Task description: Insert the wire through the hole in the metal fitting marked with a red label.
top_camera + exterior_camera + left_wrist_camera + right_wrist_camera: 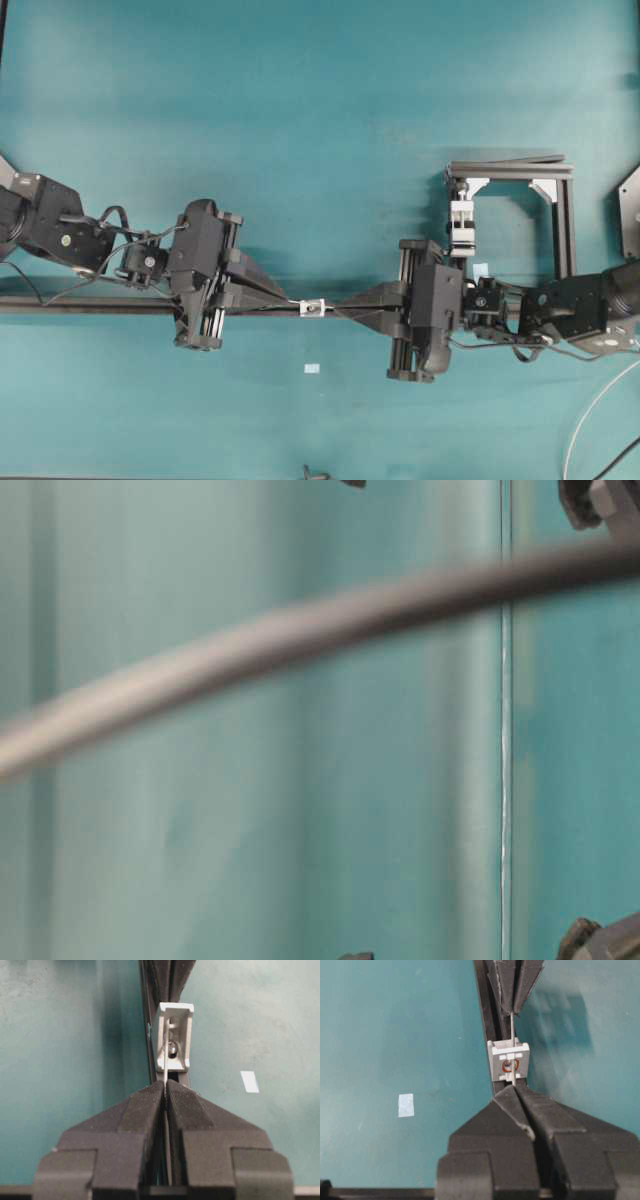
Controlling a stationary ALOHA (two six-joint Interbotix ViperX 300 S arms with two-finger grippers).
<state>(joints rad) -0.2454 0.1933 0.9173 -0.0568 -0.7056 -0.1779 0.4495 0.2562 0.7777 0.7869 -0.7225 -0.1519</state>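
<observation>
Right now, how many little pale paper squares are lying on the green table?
2: one paper square just below the metal fitting, another near the right tool, below the white clamp block. Arms may hide more.

Thin grey wire (512,1045) taut thru hole (510,1065) of silvery metal fitting (508,1060) on rail.

Even, fairly bright light falls on the matte teal worktop (300,100) in the overhead view, which is sharp across the frame, with soft dark shadows just above each black arm. The table-level view is badly out of focus: a thick dark cable (300,630) crosses it as a smeared grey band, and a thin pale vertical streak of glare runs down the right side. Both wrist views are crisp on the small silvery-white squarish metal fitting (173,1035), which catches bright highlights, while a broad soft shadow darkens the teal surface beside the black rail (150,1025).
</observation>
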